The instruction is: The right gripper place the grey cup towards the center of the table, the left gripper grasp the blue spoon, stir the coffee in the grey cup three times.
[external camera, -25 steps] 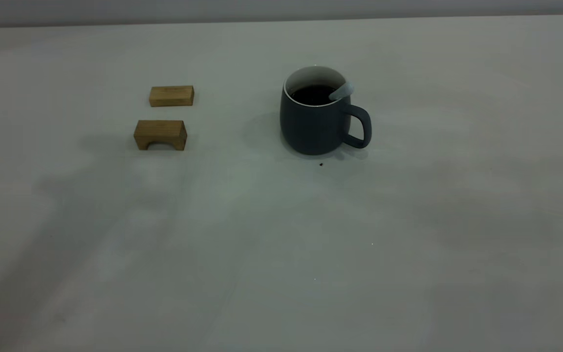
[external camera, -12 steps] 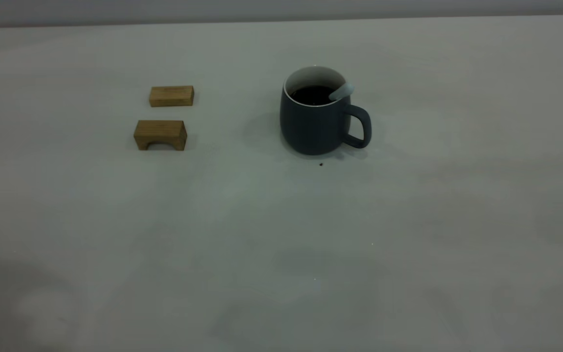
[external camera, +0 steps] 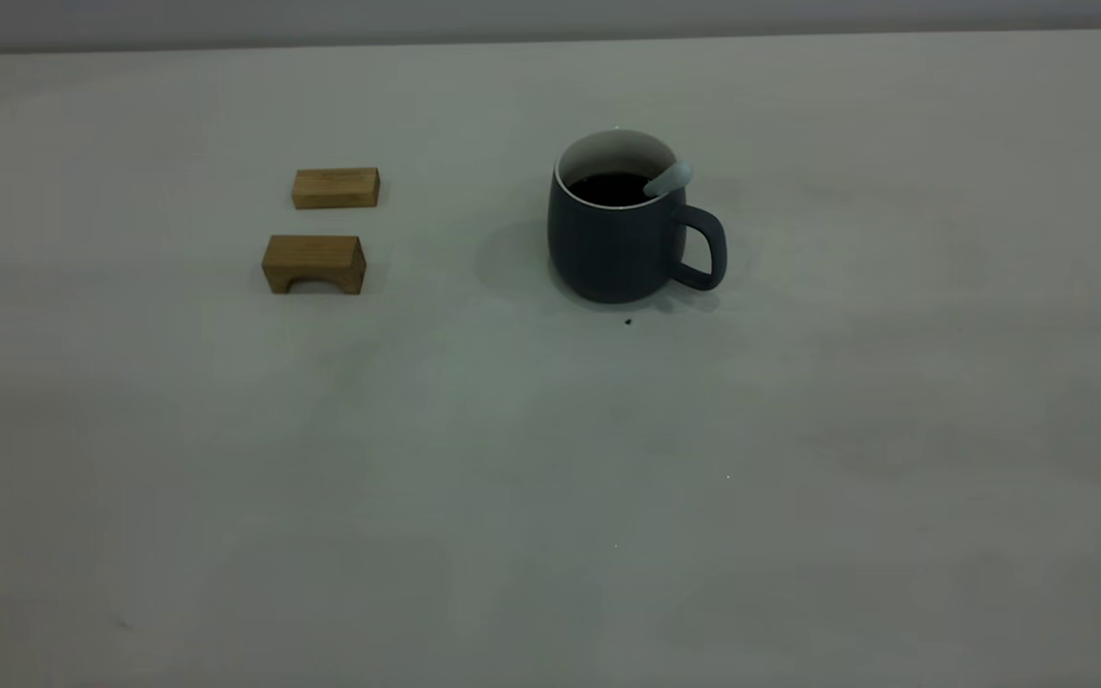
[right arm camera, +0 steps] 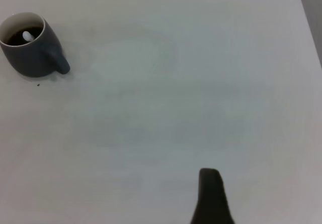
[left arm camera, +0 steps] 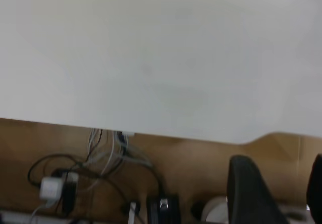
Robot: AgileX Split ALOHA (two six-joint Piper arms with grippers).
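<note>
The grey cup stands upright near the middle of the table, with its handle towards the right. It holds dark coffee. The blue spoon stands in the cup, its pale handle leaning on the rim above the cup's handle. Neither gripper shows in the exterior view. In the left wrist view my left gripper hangs open beyond the table's edge, holding nothing. In the right wrist view the cup with the spoon is far from my right gripper, of which only one finger shows, over bare table.
Two wooden blocks lie left of the cup: a flat one and an arched one nearer the front. A tiny black speck sits just in front of the cup. Cables and a plug lie on the floor past the table edge.
The cup, spoon and blocks have not moved. Broad shadows that lay over the near left part of the table have faded away.
</note>
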